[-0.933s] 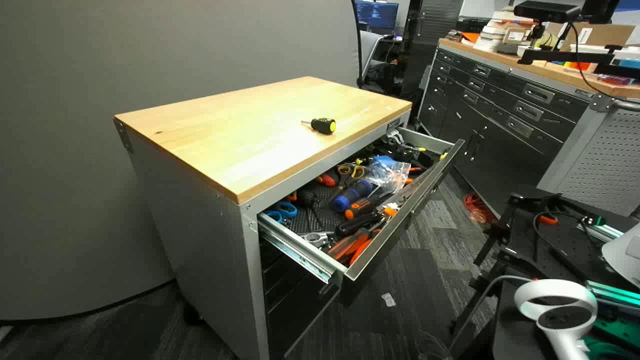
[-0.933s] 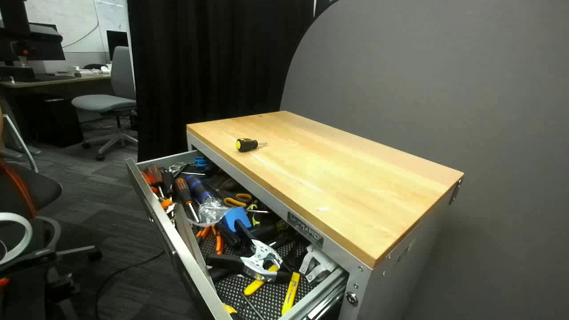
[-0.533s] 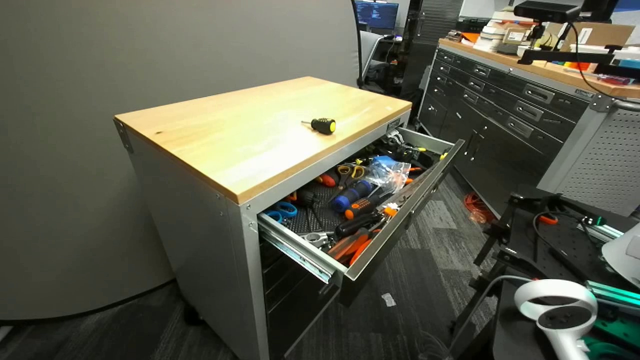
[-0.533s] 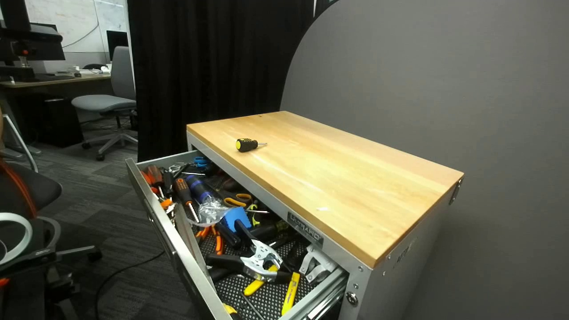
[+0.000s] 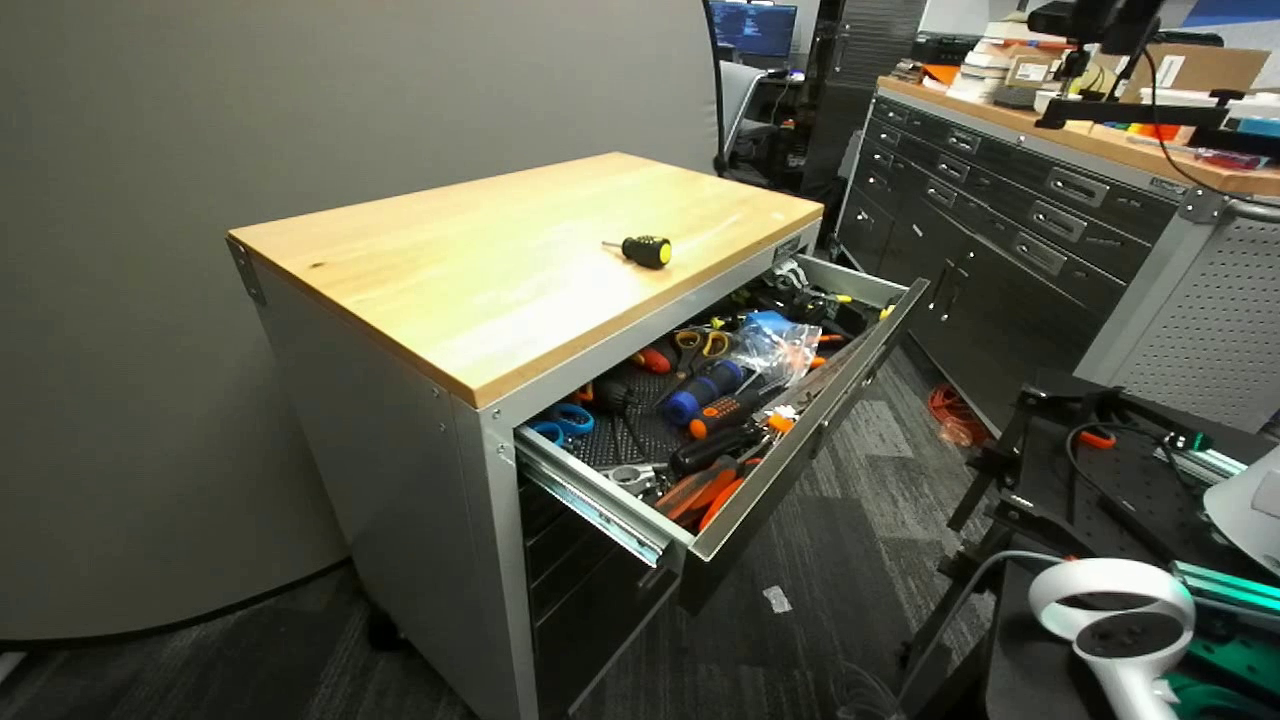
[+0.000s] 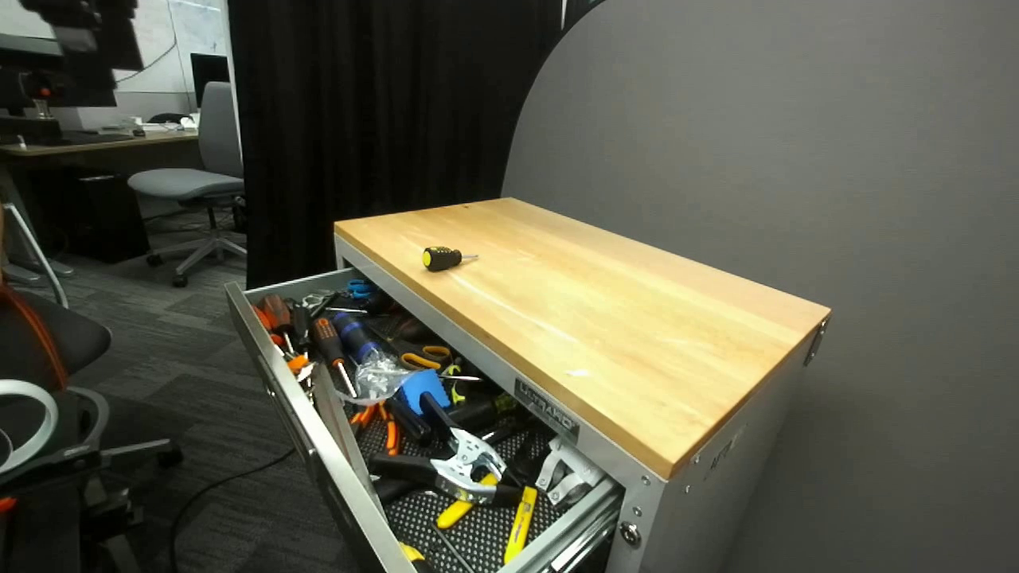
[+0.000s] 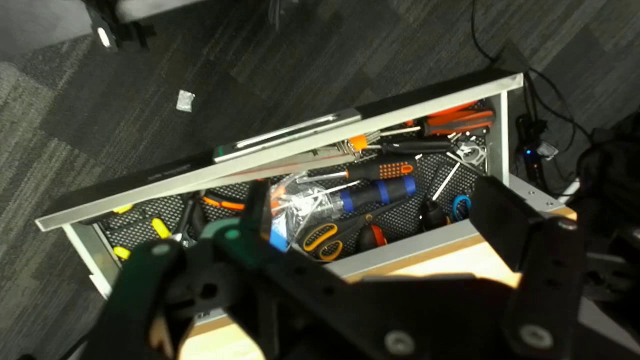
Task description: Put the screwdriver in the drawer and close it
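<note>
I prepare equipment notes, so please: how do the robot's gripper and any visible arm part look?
The gripper is black, with jointed links, round silvery screw heads and flat, blocky fingertips. One side looks greenish, perhaps from lighting. The arm cannot be made out clearly.

Has brought the gripper (image 6: 99, 52) rightward along the top edge in an exterior view, away from the left corner and nearer the curtain (image 6: 382, 95). Covers a bit more of the whiteboard (image 6: 151, 28) on that side and bares some of it at the corner. In an exterior view, has come leftward along the top edge, now hiding the right part of the camera (image 5: 1050, 20) and uncovering more of the blue patch (image 5: 1235, 12) in the top right corner.
</note>
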`<state>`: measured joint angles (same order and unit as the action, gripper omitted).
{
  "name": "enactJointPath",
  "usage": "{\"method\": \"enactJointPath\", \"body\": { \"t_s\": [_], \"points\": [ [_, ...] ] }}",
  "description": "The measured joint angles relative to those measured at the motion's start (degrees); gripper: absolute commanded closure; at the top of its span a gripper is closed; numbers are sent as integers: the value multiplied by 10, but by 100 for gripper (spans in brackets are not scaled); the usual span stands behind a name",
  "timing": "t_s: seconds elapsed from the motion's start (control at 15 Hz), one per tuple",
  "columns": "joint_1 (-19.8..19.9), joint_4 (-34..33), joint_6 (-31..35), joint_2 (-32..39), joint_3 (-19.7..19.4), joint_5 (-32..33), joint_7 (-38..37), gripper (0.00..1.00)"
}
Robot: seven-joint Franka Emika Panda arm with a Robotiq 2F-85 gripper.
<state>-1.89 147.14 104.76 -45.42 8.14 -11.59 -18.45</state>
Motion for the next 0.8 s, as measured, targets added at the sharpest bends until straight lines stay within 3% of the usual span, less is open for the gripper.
{"method": "enactJointPath", "body": {
  "t_s": [0.33, 0.53, 0.8],
  "points": [
    [6, -61, 149, 170, 81, 30, -49, 0],
    [26, -131, 190, 280, 106, 125, -96, 0],
    [25, -228, 200, 409, 101, 253, -160, 0]
  ]
}}
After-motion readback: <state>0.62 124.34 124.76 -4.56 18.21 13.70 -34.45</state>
